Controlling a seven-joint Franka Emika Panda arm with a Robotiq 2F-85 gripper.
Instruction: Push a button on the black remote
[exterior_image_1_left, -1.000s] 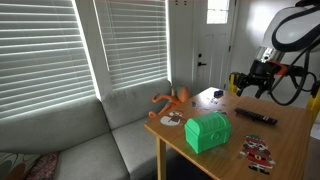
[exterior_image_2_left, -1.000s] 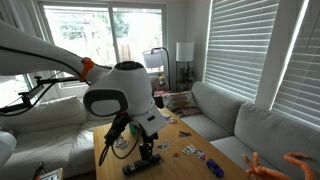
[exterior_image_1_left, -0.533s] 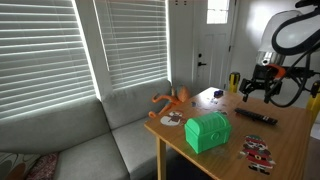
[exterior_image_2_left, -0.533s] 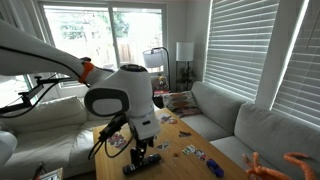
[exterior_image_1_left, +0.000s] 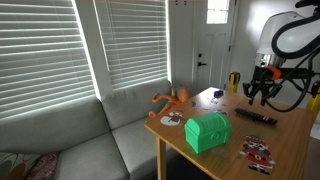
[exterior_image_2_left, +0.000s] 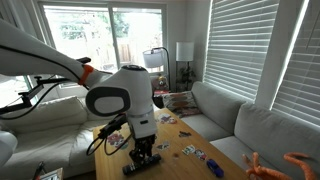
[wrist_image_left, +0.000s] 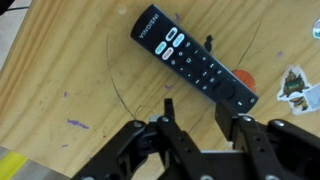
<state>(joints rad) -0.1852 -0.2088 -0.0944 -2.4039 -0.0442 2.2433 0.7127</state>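
Observation:
The black remote (wrist_image_left: 195, 60) lies flat and diagonal on the wooden table (wrist_image_left: 70, 70), buttons up. In the wrist view my gripper (wrist_image_left: 197, 105) hangs above it, fingertips just short of the remote's lower end. The jaws are partly narrowed, with a clear gap and nothing between them. In an exterior view the gripper (exterior_image_1_left: 262, 97) hovers a little above the remote (exterior_image_1_left: 257, 116) near the table's far side. From the opposite side, the gripper (exterior_image_2_left: 143, 158) points down just over the remote (exterior_image_2_left: 130, 168).
A green chest (exterior_image_1_left: 208, 131) stands near the table's front edge, an orange toy (exterior_image_1_left: 172, 99) at the corner behind it. Stickers (exterior_image_1_left: 257, 151) and cards (exterior_image_2_left: 190, 152) lie scattered on the table. A grey sofa (exterior_image_1_left: 80, 140) runs beside it.
The jaws have narrowed from wide open to about half. The gripper has shifted over the remote and come down slightly.

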